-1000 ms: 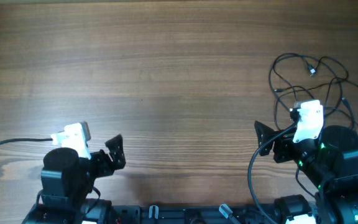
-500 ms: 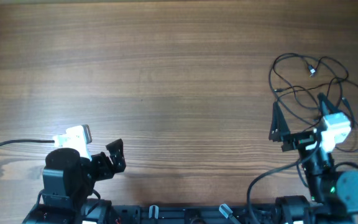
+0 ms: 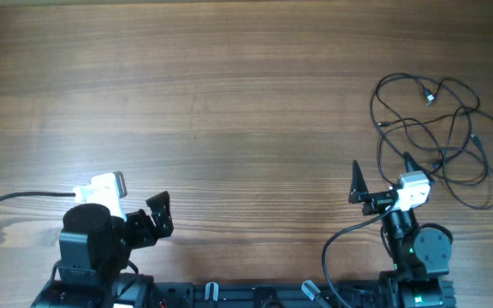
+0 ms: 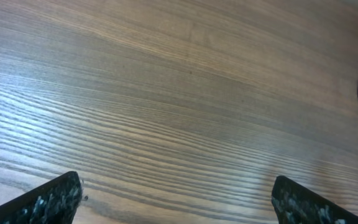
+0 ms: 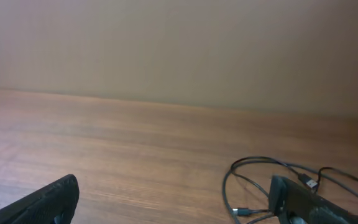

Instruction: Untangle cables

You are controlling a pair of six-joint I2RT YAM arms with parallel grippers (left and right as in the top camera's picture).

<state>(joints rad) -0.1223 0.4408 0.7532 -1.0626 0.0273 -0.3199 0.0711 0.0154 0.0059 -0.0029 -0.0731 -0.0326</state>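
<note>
Overhead: cables [image 3: 435,128] in loose tangled loops by the right edge of the table [image 3: 229,103], near its far corner. Right wrist: silvery plug [image 5: 311,184], plain wall [image 5: 179,43]. Left wrist: mere sliver of loop. Left end effector [image 3: 162,212] and right end effector [image 3: 382,169] spread wide, gripping nothing.

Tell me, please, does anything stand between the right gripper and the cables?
Nothing visible does. The right gripper, jaws open, is just beside the near edge of the cables, and one of its fingers overlaps them in view.
</note>
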